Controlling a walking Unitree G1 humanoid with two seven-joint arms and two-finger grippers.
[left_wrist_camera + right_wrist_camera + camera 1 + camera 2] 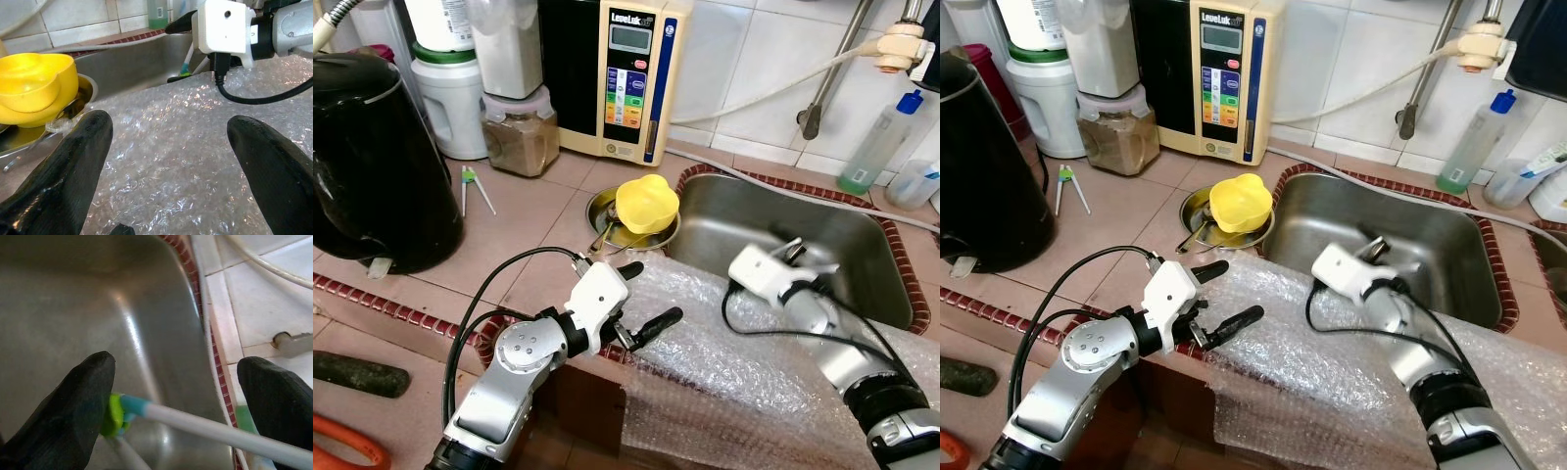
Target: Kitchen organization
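The tiled table (538,220) carries a stainless steel sink (862,250) set into it on the robot's right, with a sheet of bubble wrap (724,357) draped over the table's front edge and the near rim of the sink. The left gripper (638,297) hovers just above the left part of the bubble wrap, its two black fingers (73,169) spread wide with nothing between them. Just beyond it, beside the sink's left rim, a yellow flower-shaped bowl (646,203) sits in a shallow round metal dish (603,208), with a spoon handle (597,240) sticking out from under the bowl toward the robot. The right gripper (178,396) reaches down into the sink over the bubble wrap; its fingers (73,406) are also wide apart, and between them lies a pair of white tongs (205,428) with a green and blue hinge that touches, or nearly touches, one finger, though the fingers are not closed on it. At the left of the table stands a black kettle (372,162), and behind it a white container (450,103) and a lidded jar of brown powder (519,137). A pair of green-tipped tongs (470,186) lies on the tiles near the jar. A cream-coloured water ionizer (631,73) stands against the white wall tiles, and a green dish-soap bottle (881,142) stands behind the sink's far right corner.
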